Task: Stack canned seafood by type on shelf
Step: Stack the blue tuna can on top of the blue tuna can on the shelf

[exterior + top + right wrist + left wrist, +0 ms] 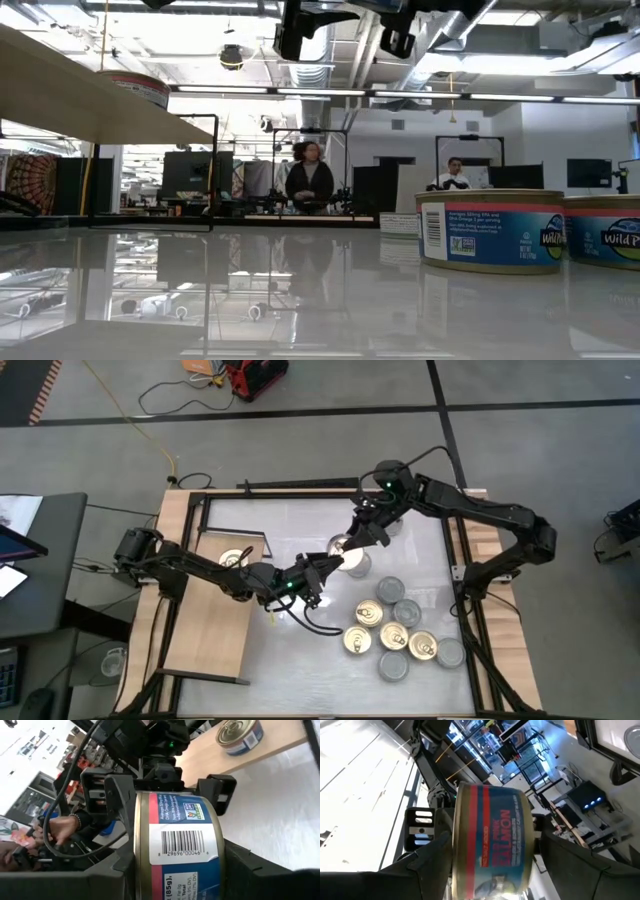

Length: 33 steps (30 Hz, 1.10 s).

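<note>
Handover at frame centre: right gripper (pixel 350 545) grasps one tin (pixel 345 556), left gripper's fingers are around it, still open. Next, the left fingers should close and the right fingers release so the left can carry it to the shelf (pixel 205 635).

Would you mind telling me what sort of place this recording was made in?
Most likely a robotics lab or open workshop. The low view shows exposed ceiling ducts, people seated at workstations behind the white table, and the high view shows a bare concrete floor with loose cables.

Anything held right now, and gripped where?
One salmon tin, in mid-air over the table. The right gripper clamps it across its flat ends; the left gripper is around it but not yet closed.
</note>
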### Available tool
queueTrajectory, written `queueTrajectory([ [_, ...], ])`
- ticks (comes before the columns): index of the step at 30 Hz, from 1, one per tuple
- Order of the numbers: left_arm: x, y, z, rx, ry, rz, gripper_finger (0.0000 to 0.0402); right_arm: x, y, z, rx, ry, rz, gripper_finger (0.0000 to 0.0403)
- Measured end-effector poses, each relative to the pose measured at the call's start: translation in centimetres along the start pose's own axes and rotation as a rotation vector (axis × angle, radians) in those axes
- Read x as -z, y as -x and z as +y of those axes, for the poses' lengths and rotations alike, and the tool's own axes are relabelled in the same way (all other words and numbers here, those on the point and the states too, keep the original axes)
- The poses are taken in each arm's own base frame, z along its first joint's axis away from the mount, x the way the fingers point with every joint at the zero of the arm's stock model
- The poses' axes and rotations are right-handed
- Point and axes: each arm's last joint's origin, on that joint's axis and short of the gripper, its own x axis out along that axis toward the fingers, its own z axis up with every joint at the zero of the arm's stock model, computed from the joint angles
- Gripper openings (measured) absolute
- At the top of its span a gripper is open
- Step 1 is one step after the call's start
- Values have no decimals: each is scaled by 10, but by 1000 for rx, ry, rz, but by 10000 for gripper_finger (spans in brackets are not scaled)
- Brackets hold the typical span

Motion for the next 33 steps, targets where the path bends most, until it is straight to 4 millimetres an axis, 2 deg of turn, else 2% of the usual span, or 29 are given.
queueTrajectory([
  [5, 0, 0, 0, 0, 4, -1, 274, -1, -4, -4, 5, -3, 1, 216],
  [12, -1, 0, -2, 27, 28, 13, 178, -2, -8, -10, 7, -29, 5, 213],
  [15, 0, 0, -2, 34, 58, 27, 177, -4, -6, -12, 13, -31, -10, 218],
  [21, 0, 1, -1, 37, 194, 37, 177, -9, 1, -15, 31, 6, -53, 267],
  [28, -3, 4, 2, 29, 233, 23, 177, -11, 6, -17, -11, 20, -46, 338],
  [33, -3, 4, 2, 33, 280, 28, 177, -15, 28, -23, -19, 44, -74, 378],
])
